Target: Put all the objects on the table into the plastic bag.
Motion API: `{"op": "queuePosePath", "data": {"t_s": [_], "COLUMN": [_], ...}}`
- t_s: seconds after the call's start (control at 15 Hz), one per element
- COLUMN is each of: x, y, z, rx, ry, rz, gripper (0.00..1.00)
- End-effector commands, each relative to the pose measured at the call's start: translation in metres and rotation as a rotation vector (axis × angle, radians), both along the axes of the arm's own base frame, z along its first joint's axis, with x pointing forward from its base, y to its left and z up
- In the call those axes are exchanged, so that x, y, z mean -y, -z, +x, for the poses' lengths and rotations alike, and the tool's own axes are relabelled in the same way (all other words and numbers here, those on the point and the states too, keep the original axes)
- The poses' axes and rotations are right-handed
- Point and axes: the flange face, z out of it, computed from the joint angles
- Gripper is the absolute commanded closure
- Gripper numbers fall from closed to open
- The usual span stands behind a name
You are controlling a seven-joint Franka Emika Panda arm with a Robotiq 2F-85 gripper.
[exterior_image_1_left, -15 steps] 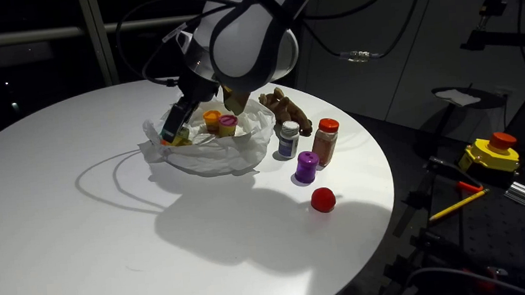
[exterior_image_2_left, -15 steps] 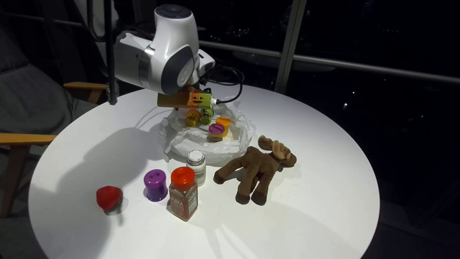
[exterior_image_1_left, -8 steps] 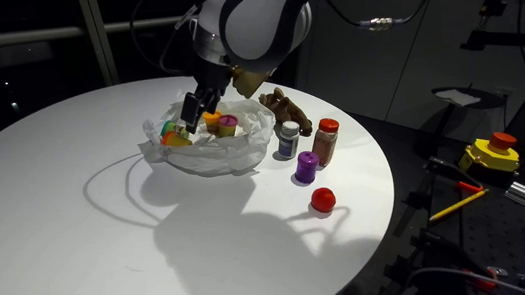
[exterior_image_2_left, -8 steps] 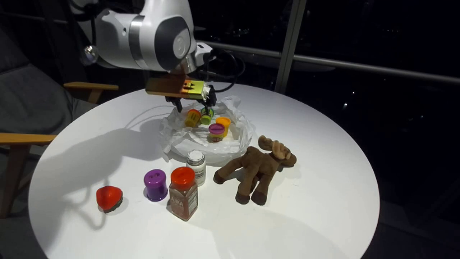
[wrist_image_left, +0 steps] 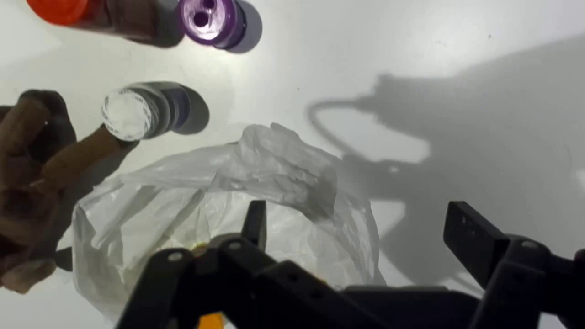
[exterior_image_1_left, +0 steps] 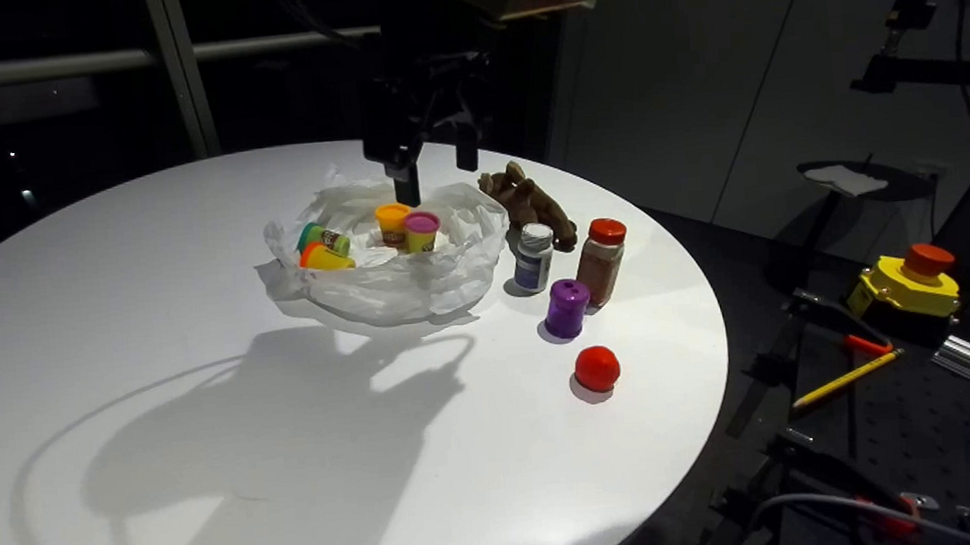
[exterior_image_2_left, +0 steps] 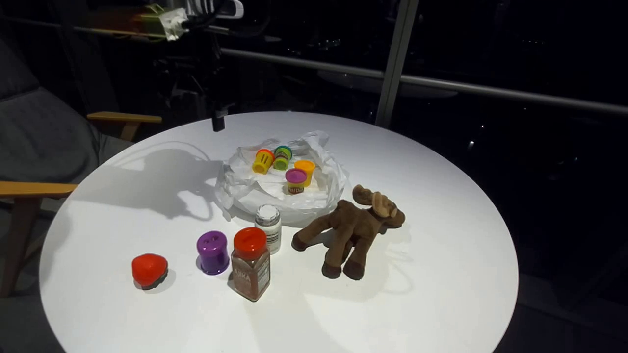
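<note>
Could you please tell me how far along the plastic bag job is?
Done: four small tubs are inside the plastic bag.
In hand: nothing; the end effector is open and empty.
To do: the white bottle, red-capped bottle, purple cup, red piece and brown toy animal are on the table, outside the bag.

Cannot see all of the squarish red-capped brown bottle (wrist_image_left: pixel 123 18), cut by the wrist view's top edge at ten o'clock, nor of the brown plush toy moose (wrist_image_left: pixel 27 210), cropped at nine. Cannot follow the wrinkled white plastic bag (wrist_image_left: pixel 274 173) toward seven o'clock, behind the black two-fingered gripper (wrist_image_left: pixel 358 221). In an exterior view, find the round orange cup (exterior_image_2_left: pixel 308 169) partly covered at its seven o'clock by the purple-lidded yellow cup (exterior_image_2_left: pixel 296 186), and the white cylindrical bottle (exterior_image_2_left: pixel 271 229) at its eight o'clock by the brown bottle, with lettering too small to read. Get the orange-green box (exterior_image_2_left: pixel 140 24) blurred, at ten o'clock. Lose the round white table (exterior_image_1_left: pixel 210 542) past six o'clock in both exterior views.
</note>
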Motion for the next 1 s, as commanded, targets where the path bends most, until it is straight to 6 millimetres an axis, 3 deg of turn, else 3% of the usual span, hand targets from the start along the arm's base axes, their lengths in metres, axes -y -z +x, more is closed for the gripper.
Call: {"op": "queuePosePath", "data": {"t_s": [0.0,0.33,0.47,0.93], "x": [0.023,0.064,0.077,0.085], "y": [-0.008,0.028,0.044,0.085], "z": [-0.024,-0.044,-0.050,-0.101], "rx": [-0.106,-0.304,-0.306,-0.387], "ry": [0.121,0.204,0.208,0.169], "rz": [0.029,0.100,0.104,0.075], "gripper": [0.00,0.00,0.00,0.00]}}
